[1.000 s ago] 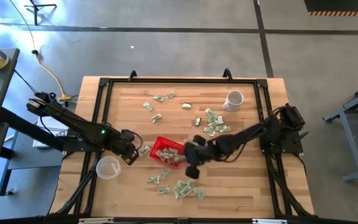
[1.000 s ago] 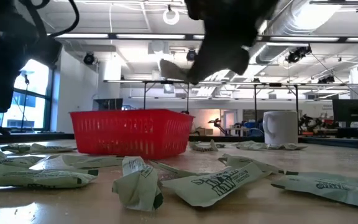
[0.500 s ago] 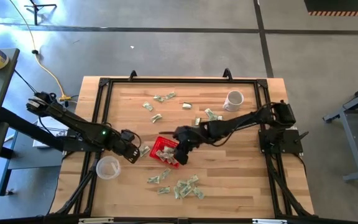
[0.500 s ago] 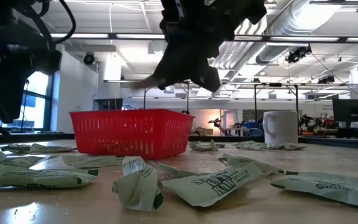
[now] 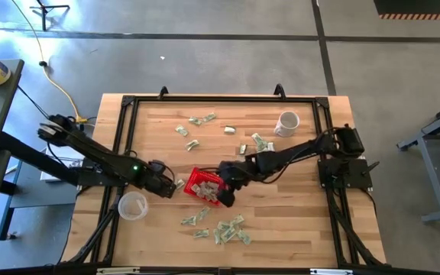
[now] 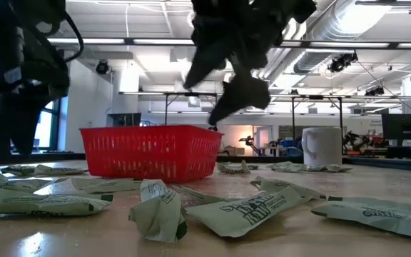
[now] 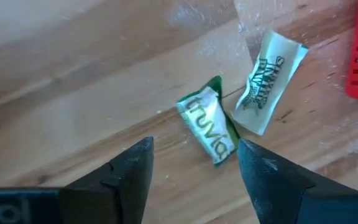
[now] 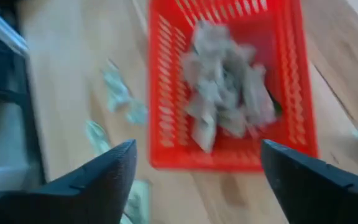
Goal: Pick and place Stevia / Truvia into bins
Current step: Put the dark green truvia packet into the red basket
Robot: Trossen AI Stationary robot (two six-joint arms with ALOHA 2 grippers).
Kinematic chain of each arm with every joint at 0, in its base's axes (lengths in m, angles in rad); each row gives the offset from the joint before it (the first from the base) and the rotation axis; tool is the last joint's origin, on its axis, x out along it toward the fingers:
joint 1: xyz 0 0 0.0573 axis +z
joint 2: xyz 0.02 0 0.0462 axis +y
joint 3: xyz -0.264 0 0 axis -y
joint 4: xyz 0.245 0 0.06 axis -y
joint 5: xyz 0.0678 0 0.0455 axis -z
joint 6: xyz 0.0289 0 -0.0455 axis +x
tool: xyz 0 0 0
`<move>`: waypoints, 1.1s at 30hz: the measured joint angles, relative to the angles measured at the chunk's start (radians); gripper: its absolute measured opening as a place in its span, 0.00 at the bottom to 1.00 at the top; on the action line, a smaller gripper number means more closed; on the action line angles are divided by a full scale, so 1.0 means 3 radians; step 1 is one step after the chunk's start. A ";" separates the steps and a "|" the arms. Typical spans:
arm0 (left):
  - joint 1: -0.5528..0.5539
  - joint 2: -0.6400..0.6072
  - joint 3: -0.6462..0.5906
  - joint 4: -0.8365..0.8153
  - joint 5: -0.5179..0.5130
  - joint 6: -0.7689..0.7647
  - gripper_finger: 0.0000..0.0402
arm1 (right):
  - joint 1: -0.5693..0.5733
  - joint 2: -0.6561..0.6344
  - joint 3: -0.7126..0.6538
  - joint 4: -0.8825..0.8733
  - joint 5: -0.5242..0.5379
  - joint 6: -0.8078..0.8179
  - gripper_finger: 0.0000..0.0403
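Observation:
The red mesh basket (image 5: 202, 185) stands on the table's middle and also shows in the low view (image 6: 148, 151). Several pale sachets (image 8: 229, 93) lie inside the basket (image 8: 160, 93). My right gripper (image 5: 226, 192) hovers open and empty above the basket's near-right end, as the right wrist view (image 8: 197, 146) shows. My left gripper (image 5: 168, 187) is open just left of the basket, low over the table. A green-and-white Truvia sachet (image 7: 209, 127) lies flat ahead of my left gripper (image 7: 194, 146), between its fingers. A white Stevia sachet (image 7: 266, 90) lies beyond it.
Loose sachets lie in a heap near the front edge (image 5: 224, 229), at the far side (image 5: 198, 121) and right of middle (image 5: 262, 145). A white mug (image 5: 286, 122) stands at the far right. A clear plastic cup (image 5: 132, 205) stands near my left gripper.
My right gripper has gone from the basket's near-right side toward the far left, and now stands over the basket. The pale sachet seen at its fingers a second ago no longer shows there. My left gripper has gone a little toward the basket and lower.

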 joint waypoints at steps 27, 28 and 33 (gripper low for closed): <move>0.0343 0.0573 0.0701 -0.0054 -0.0370 0.1282 0.12 | 0.0771 -0.0957 0.0005 -0.1545 0.2663 0.0421 0.66; 0.0370 0.0572 0.0778 -0.0063 -0.0437 0.1456 0.13 | 0.0777 -0.1024 0.0005 -0.1708 0.2690 0.0498 0.66; 0.0491 0.0569 0.1170 0.0016 -0.0748 0.1924 0.06 | 0.0824 -0.1146 0.0004 -0.2329 0.2573 0.0895 0.66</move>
